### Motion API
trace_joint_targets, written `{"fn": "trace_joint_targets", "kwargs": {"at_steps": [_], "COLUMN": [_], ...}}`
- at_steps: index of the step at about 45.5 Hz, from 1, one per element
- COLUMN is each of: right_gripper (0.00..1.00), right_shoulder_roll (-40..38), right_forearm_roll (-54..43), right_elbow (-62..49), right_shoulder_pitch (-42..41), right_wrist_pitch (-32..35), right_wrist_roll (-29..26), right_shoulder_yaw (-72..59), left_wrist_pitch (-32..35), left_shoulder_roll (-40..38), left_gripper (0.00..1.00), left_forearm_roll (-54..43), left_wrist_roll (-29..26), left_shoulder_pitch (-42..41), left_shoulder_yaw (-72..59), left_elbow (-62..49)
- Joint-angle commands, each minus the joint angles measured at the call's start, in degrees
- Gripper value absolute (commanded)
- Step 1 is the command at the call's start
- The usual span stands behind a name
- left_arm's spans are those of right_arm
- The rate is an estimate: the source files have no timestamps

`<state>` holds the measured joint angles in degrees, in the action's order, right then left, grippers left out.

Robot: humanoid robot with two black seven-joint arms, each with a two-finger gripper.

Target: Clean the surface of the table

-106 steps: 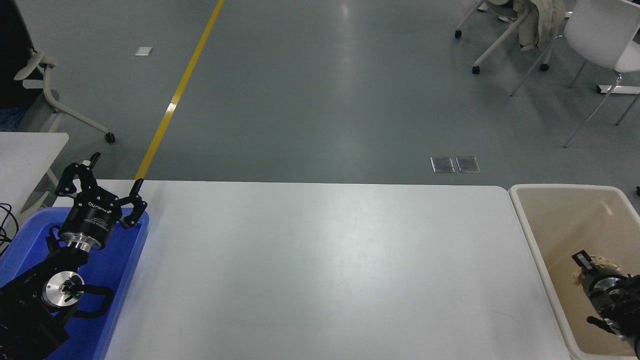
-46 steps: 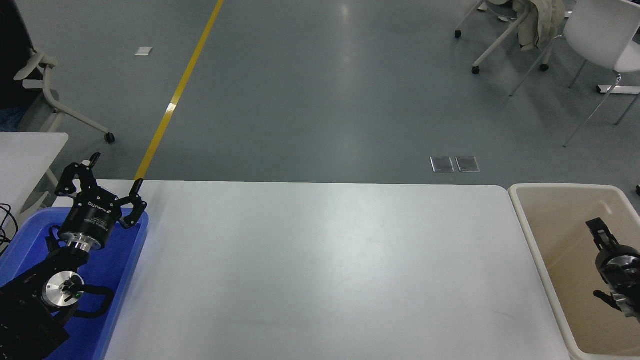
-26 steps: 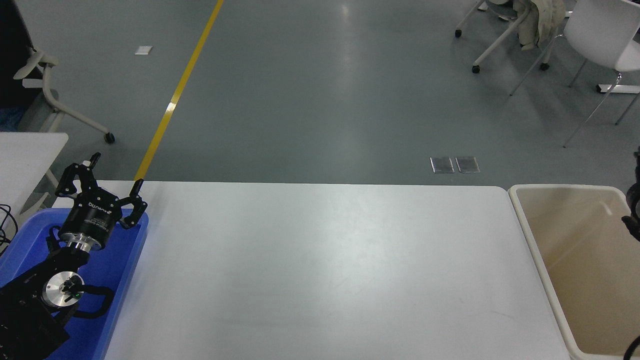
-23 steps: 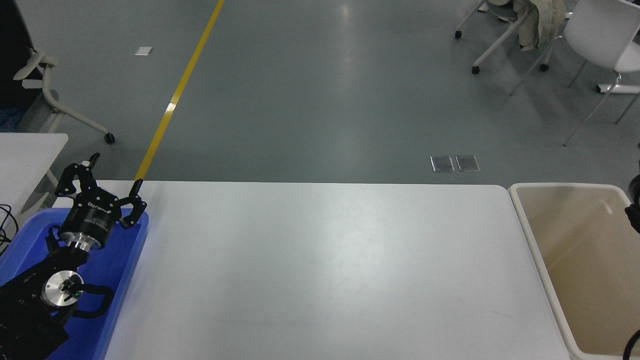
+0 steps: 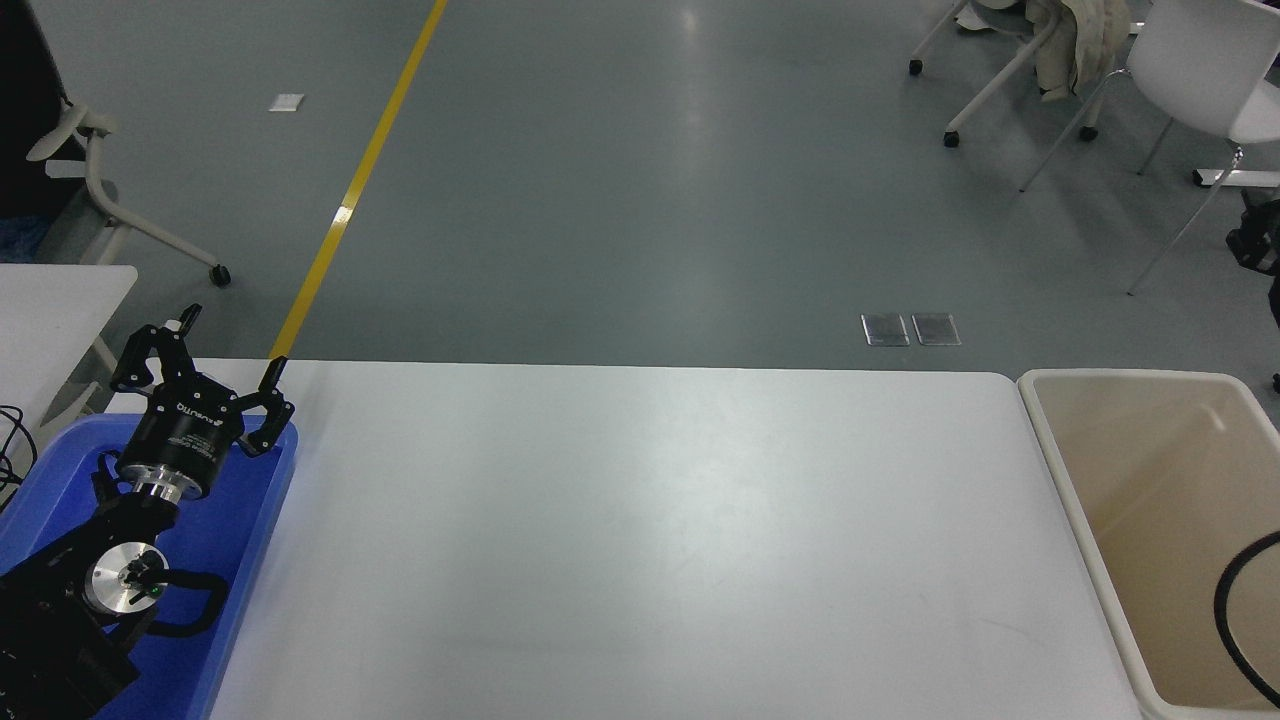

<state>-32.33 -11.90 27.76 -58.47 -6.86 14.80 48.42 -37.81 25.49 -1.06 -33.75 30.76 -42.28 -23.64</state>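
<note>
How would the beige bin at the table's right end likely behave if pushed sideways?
The beige bin looks like thin plastic with nothing visible inside, so it is probably light and would slide easily. Its walls are tall and its mouth wide, so a high push might tip it or flex the rim rather than move it cleanly.

**White, blue, beige and a line of yellow**

The tabletop [image 5: 640, 540] is plain matte white, no pattern on it. At its left a bright blue plastic bin [image 5: 250, 540] sits under the black left gripper [image 5: 228, 346], whose wrist shows a silver metal ring. At the right stands a beige tub [image 5: 1090, 520] with a paler cream rim. Beyond, the floor [image 5: 620, 200] is grey-green, crossed by a yellow stripe [image 5: 345, 205]. A white chair [image 5: 1210, 70] stands far right.
</note>
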Motion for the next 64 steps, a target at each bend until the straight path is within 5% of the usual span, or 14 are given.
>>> {"fn": "trace_joint_targets", "kwargs": {"at_steps": [1, 23, 64], "right_gripper": [0.98, 0.98, 0.98], "right_shoulder_roll": [1.0, 11.3, 16.2], "right_forearm_roll": [0.2, -0.6, -0.7], "right_elbow": [6.1, 8.2, 4.0], "right_shoulder_pitch": [3.1, 15.6, 25.1], "right_wrist_pitch": [2.5, 4.5, 5.5], "right_wrist_roll": [8.7, 17.8, 17.4], "right_shoulder_yaw": [4.3, 6.7, -6.8], "left_wrist_pitch": [0.0, 0.0, 0.0], "left_shoulder_roll": [0.0, 0.0, 0.0], "left_gripper": [1.00, 1.00, 1.00], "left_forearm_roll": [0.0, 0.0, 0.0], "left_wrist_roll": [0.0, 0.0, 0.0], "left_shoulder_pitch": [0.0, 0.0, 0.0], "left_shoulder_yaw": [0.0, 0.0, 0.0], "left_elbow": [0.0, 0.0, 0.0]}}
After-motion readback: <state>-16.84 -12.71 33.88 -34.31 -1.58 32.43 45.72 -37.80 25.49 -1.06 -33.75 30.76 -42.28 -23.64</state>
